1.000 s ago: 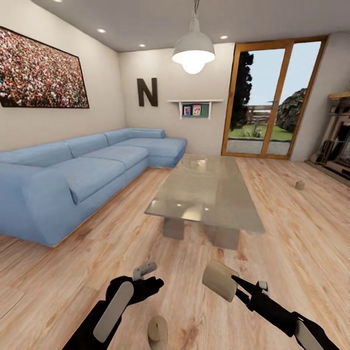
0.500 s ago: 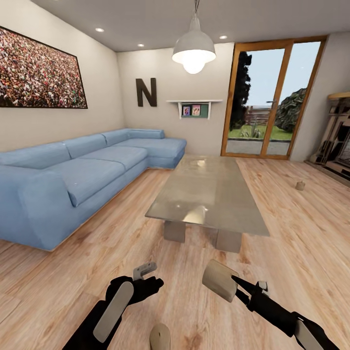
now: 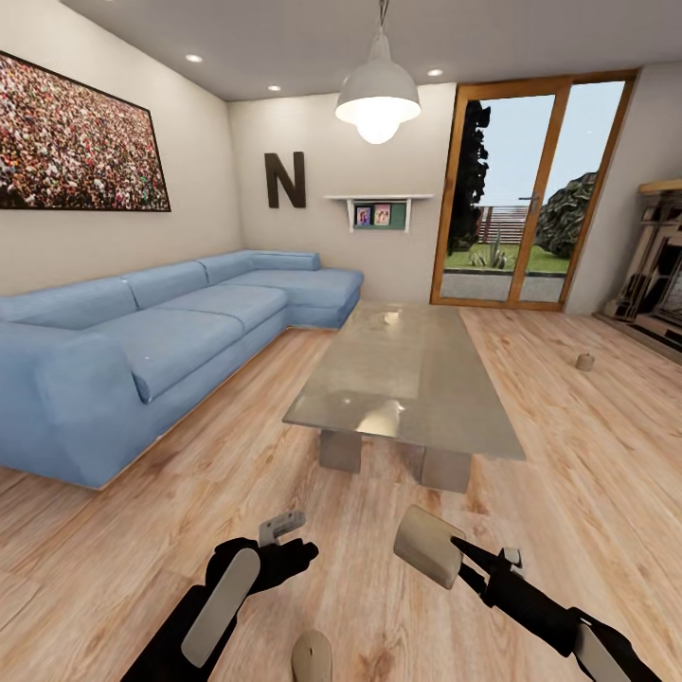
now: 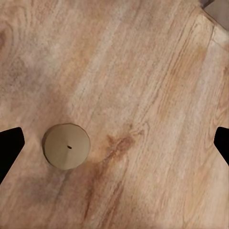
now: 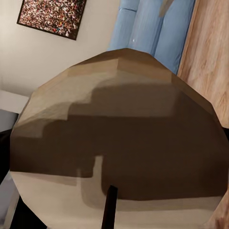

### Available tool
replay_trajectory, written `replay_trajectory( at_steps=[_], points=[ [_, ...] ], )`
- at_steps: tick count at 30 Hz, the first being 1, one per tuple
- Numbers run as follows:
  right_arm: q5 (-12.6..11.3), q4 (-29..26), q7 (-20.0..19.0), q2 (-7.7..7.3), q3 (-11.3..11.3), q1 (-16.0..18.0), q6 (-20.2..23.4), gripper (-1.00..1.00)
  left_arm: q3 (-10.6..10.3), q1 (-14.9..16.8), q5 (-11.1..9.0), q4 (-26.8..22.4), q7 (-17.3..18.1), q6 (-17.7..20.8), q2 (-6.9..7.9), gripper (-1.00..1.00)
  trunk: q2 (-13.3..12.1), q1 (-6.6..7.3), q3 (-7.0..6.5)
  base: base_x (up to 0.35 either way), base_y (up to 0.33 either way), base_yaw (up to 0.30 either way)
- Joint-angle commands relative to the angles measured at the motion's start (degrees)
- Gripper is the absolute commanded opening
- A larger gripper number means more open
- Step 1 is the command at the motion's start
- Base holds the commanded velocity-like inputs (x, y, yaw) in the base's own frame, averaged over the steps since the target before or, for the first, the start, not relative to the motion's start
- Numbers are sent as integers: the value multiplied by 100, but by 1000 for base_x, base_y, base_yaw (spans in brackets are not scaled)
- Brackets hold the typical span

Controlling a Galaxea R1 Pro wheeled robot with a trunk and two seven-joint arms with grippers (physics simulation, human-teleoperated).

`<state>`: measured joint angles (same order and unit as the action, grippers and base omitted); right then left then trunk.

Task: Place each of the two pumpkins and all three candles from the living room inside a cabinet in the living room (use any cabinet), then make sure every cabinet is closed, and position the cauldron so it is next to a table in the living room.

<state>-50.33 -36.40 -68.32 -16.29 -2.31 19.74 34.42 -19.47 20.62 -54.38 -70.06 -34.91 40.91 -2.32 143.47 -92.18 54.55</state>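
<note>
My right gripper [image 3: 461, 561] is shut on a cream-beige candle [image 3: 428, 547], held above the plank floor in front of me; its flat end [image 5: 119, 143] looms close in the right wrist view. A second candle [image 3: 311, 656] stands on the floor at the lower edge of the head view, just right of my left arm. In the left wrist view its round top [image 4: 67, 146] lies below and between the spread black fingertips [image 4: 9, 148]. My left gripper [image 3: 284, 530] is open and holds nothing. A third candle [image 3: 585, 361] stands far off on the floor at the right. Pumpkins, cabinet and cauldron are out of view.
A glass-topped coffee table [image 3: 407, 379] stands straight ahead, with a blue corner sofa [image 3: 161, 350] along the left wall. A stone-coloured fireplace surround [image 3: 663, 275] is at the right edge, and a glazed door [image 3: 521, 199] is at the back. Bare floor runs to the table's right.
The whole picture shifted slightly between one second and half a second ago, so the camera moved. Since then nothing has changed; both arms keep their pose.
</note>
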Motion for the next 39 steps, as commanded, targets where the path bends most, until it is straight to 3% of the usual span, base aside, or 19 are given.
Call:
replay_trajectory(
  at_steps=[1,9,14,16,20,21,24,32,39],
  points=[
    [-55,1,3,-6,-24,3,47,-100,-4,4,-63,-4,-60,-1,0,100,3,1,6,0,0,0],
    [-55,1,3,-6,-24,3,47,-100,-8,4,-60,-6,-60,-4,2,100,3,1,6,0,0,0],
    [-57,-3,0,-8,-24,3,47,-100,-2,4,-37,2,-60,-13,-1,100,9,-12,117,0,0,0],
    [-57,-80,-73,-13,-24,3,36,-100,9,11,-27,237,-60,-48,-7,100,12,-17,161,0,0,0],
    [-41,-901,-196,-16,-40,3,60,-100,10,42,-6,672,-60,-240,-18,100,17,-27,250,0,0,0],
    [-39,-1311,-202,-22,-48,3,146,-100,7,45,0,725,-60,-266,-22,100,19,-30,272,0,0,0],
    [-7,-1858,-202,-102,-56,3,494,-100,5,50,10,784,-60,-290,-29,100,23,-37,338,0,0,0],
    [36,-2206,-181,-155,-58,3,741,-100,5,127,393,1370,-60,-720,-87,100,33,-58,515,0,0,0],
    [72,-2379,-151,-156,-66,3,750,-100,-4,144,435,1431,-60,-775,-96,100,43,-76,671,0,0,0]
  ],
)
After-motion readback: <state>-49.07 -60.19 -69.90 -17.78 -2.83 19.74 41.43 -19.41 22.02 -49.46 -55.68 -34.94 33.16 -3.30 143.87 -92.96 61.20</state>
